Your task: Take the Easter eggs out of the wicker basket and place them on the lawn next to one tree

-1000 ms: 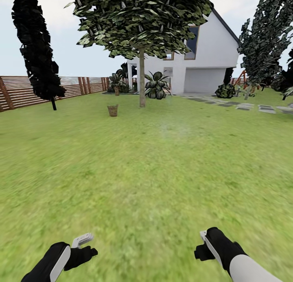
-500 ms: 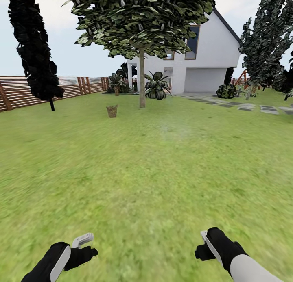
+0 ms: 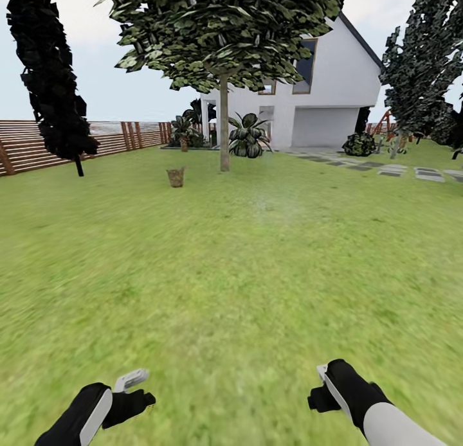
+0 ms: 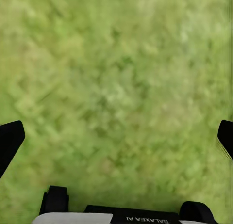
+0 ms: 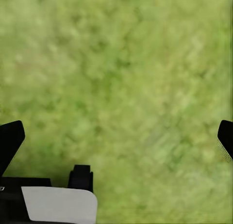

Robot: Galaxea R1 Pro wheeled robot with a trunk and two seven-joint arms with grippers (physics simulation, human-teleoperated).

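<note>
The wicker basket (image 3: 175, 177) stands far off on the lawn (image 3: 244, 272), left of centre in the head view, well apart from both arms. It's too small from here to make out any Easter eggs inside — prob. still in it, but can't confirm. Just beyond and to its right rises the tree (image 3: 224, 121) with the pale trunk and bright-green canopy; it's the nearest tree to the basket, so the obvious drop spot. Behind that sit spiky plants (image 3: 247, 136) and the white house (image 3: 321, 92). The slat fence (image 3: 96, 137) runs along the left, with a near-black thin tree (image 3: 54, 80) in front of it. A grey stepping-stone path (image 3: 392, 169) lies at the right.

Close in, the left gripper (image 4: 116, 141) and right gripper (image 5: 116, 141) hang low over bare grass. In both wrist views the dark fingertips sit at opposite edges w/ only turf between, so each is spread wide and holding nothing.

Stage, as I read it: approach, nothing picked yet.

Risks from here:
- Driving up too fast or off-line could knock the light basket over and roll the eggs out across the grass.
- Stopping too far short would leave the arms out of reach.
- Splitting eggs between trees would fail the task.
</note>
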